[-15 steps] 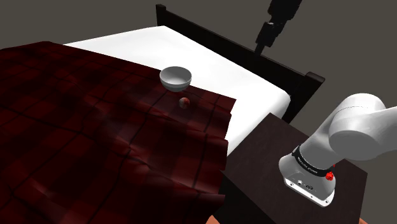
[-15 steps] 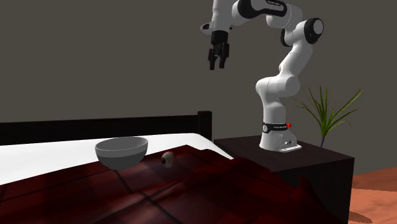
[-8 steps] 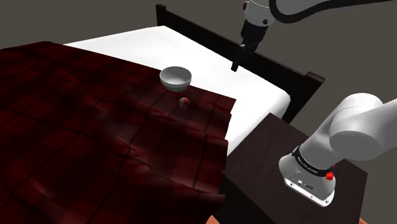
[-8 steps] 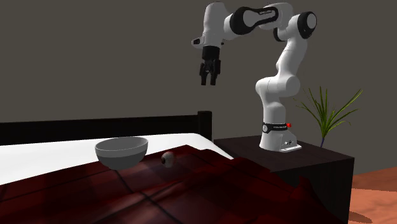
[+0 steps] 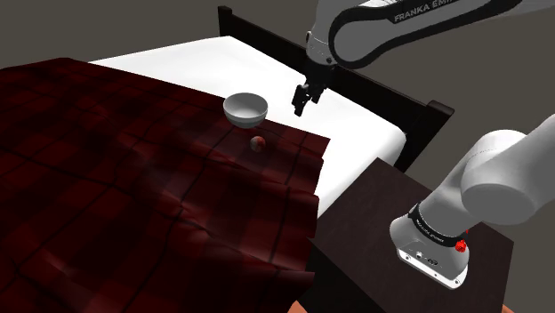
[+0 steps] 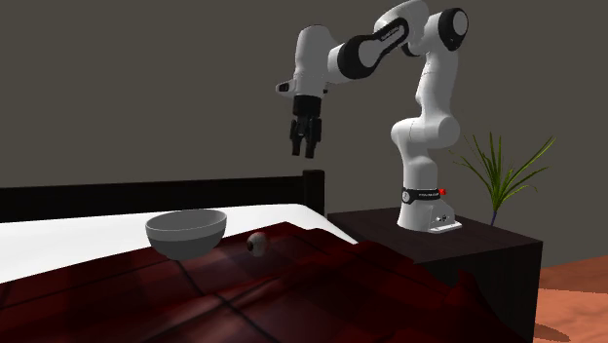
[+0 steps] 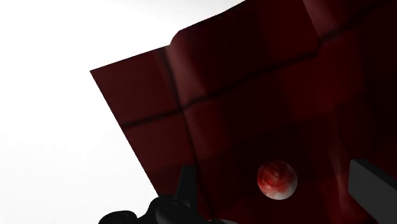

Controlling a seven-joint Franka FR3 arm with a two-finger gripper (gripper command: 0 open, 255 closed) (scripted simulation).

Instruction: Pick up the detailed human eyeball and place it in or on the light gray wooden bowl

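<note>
The bed carries a dark red checked blanket whose edge reaches the light grey bowl. High above the bowl's side hangs the end effector, fingers spread and holding nothing. Just beside the bowl, on the blanket, lies the eyeball, a pale ball mottled blood-red.

My jaws are black. The eyeball is pale grey mottled with blood-red veins, the bowl plain light grey. The blanket is deep red, crossed by dark check lines, over a white sheet.
</note>
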